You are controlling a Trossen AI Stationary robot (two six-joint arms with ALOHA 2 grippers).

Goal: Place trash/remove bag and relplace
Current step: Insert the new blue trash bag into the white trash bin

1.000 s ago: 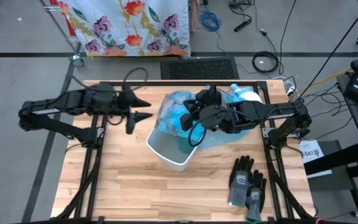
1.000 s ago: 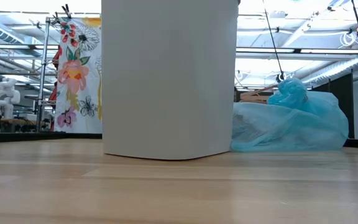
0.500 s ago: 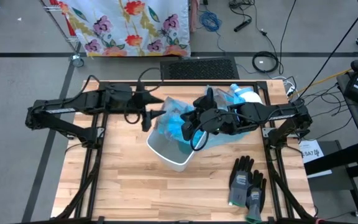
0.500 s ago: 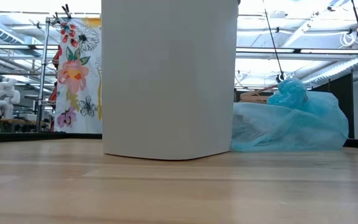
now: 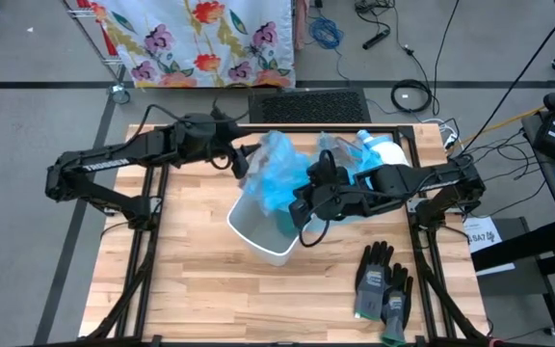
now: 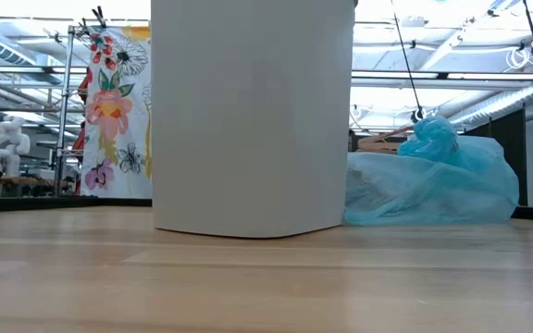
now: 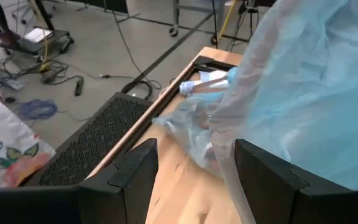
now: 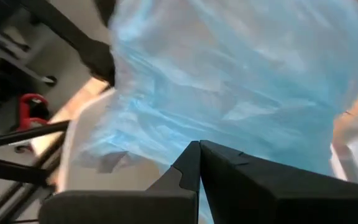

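Observation:
A white bin [image 5: 258, 229] stands upright mid-table; in the low view it is the wide white wall [image 6: 253, 116]. An empty light-blue bag [image 5: 277, 172] hangs bunched over the bin's far rim. My right gripper [image 5: 297, 200] comes from the table's right and is shut on the bag [image 8: 229, 81]. My left gripper [image 5: 246, 160] comes from the left, open, with a loose flap of the bag [image 7: 219, 146] between its fingers. A full, tied blue bag [image 6: 433, 180] rests on the table to the right of the bin. The trash is out of view. My right gripper pinches the thin film of the empty bag [image 8: 188, 134] at its shut fingertips, slanting down from the table's right. The bag billows beyond the fingers, held up over the bin's mouth. One layer or several, I cannot tell. My left gripper: I cannot tell whether its fingers touch the flap.
A pair of grey-black gloves [image 5: 383, 281] lies near the table's front right. A blue-and-white packet [image 5: 379, 147] sits at the far right behind the full bag. Bare wood lies in front of and to the left of the bin.
My left gripper has travelled toward the table's right, from well left of the bin up to the bag, staying open. My right gripper has tipped further down and sunk slightly toward the bin, staying shut. The bag now hangs fuller over the bin.

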